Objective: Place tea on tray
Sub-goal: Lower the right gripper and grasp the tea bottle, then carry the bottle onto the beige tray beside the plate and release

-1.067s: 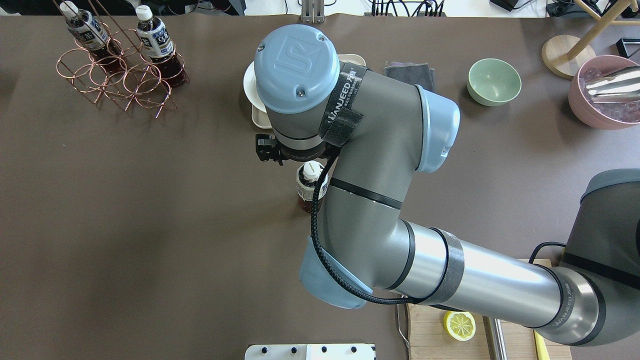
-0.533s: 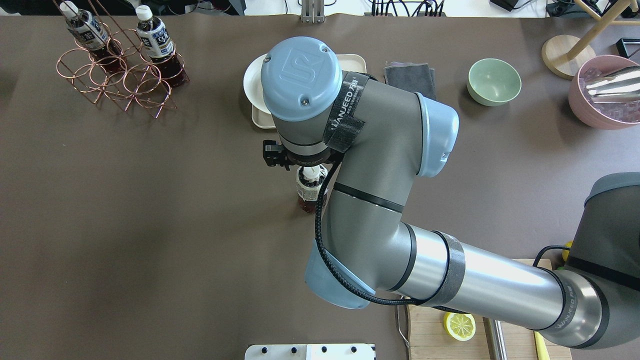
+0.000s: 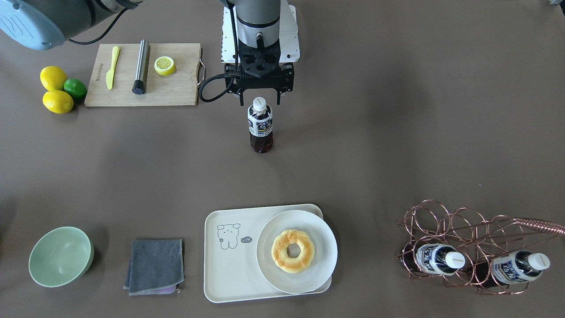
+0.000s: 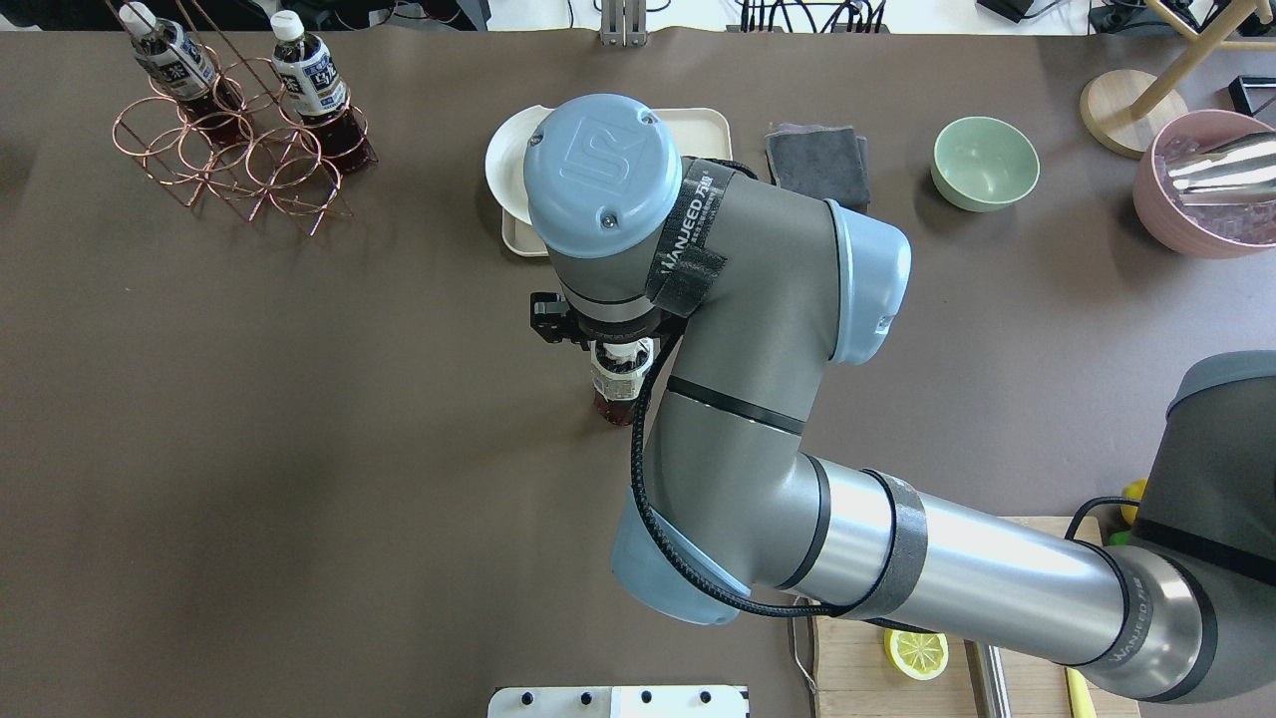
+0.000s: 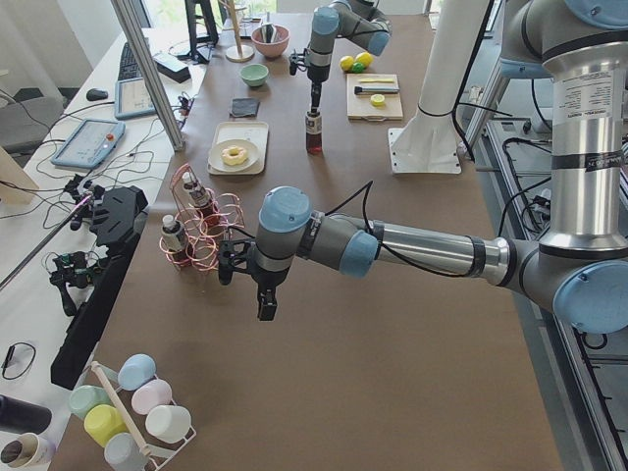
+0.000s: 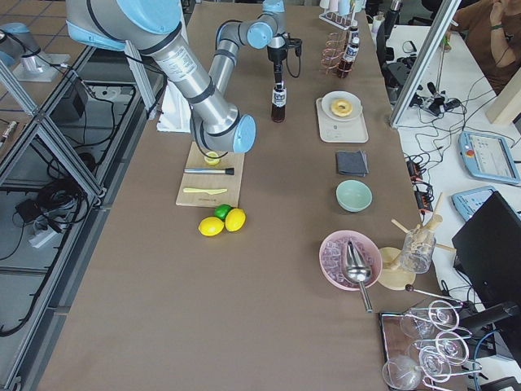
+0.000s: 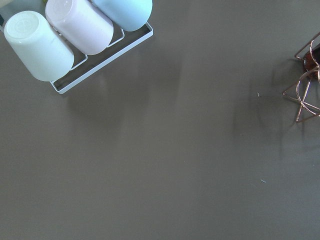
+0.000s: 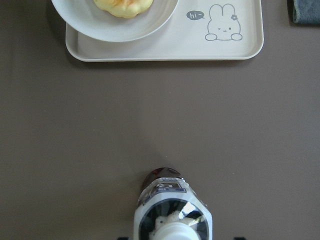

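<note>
The tea [image 3: 260, 126], a small clear bottle of reddish-brown liquid with a white cap, stands upright mid-table. It also shows as tea [image 4: 616, 384] and tea [image 8: 172, 210]. My right gripper [image 3: 260, 102] hangs open straight above it, one finger on each side of the cap, neither touching. The cream tray [image 3: 229, 269] lies farther out from the robot, apart from the bottle, with a plate and doughnut [image 3: 292, 250] on one half. The tray [image 8: 150, 47] has a small line-drawn animal. My left gripper [image 5: 265, 304] hovers over bare table near the copper rack; it is open.
A copper wire rack [image 3: 463, 229] holds two more bottles. A cutting board [image 3: 176, 92] carries a lemon half, knife and metal cylinder, with lemons and a lime [image 3: 57, 88] beside it. A green bowl [image 3: 61, 256] and grey cloth [image 3: 154, 265] lie to one side of the tray. Cups [image 7: 75, 35] lie near my left wrist.
My right arm has shifted toward the robot's side and now sits over the bottle, whose cap is partly hidden under the wrist in the overhead view. The bottle has not moved.
</note>
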Motion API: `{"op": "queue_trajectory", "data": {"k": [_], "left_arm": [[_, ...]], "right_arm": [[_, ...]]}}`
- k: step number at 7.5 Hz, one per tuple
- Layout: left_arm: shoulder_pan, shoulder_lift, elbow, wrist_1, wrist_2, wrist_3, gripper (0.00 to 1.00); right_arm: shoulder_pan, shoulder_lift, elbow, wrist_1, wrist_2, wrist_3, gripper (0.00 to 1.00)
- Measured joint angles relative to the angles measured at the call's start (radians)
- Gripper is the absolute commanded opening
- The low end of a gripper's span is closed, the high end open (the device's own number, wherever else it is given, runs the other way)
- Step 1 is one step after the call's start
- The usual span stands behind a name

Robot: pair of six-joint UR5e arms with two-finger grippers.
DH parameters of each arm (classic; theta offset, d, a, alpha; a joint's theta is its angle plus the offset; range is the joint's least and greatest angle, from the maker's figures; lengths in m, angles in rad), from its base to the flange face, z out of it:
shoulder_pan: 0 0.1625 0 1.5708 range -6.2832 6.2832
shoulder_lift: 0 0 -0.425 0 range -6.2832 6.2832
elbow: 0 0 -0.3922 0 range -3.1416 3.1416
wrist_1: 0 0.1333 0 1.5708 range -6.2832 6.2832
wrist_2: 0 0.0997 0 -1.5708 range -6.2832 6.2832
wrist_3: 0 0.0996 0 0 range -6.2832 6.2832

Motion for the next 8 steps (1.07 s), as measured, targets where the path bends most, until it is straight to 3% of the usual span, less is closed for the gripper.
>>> {"op": "queue_trajectory", "data": {"k": [2, 3, 4, 8], "left_arm": [[0.000, -0.003, 0.000, 0.000, 0.001, 0.000, 0.97], [0.000, -0.004, 0.000, -0.001, 0.001, 0.000, 0.97], [0.000, -0.004, 0.001, -0.001, 0.001, 0.000, 0.97], [0.000, -0.003, 0.000, -0.002, 0.000, 0.000, 0.97]], "right_arm": [[-0.005, 0.000, 0.001, 0.000, 0.001, 0.014, 0.21], [-0.006, 0.001, 0.001, 0.001, 0.000, 0.018, 0.04], [-0.007, 0.001, 0.001, 0.001, -0.001, 0.020, 0.00], [0.039, 0.012, 0.027, -0.002, -0.005, 0.013, 0.00]]}}
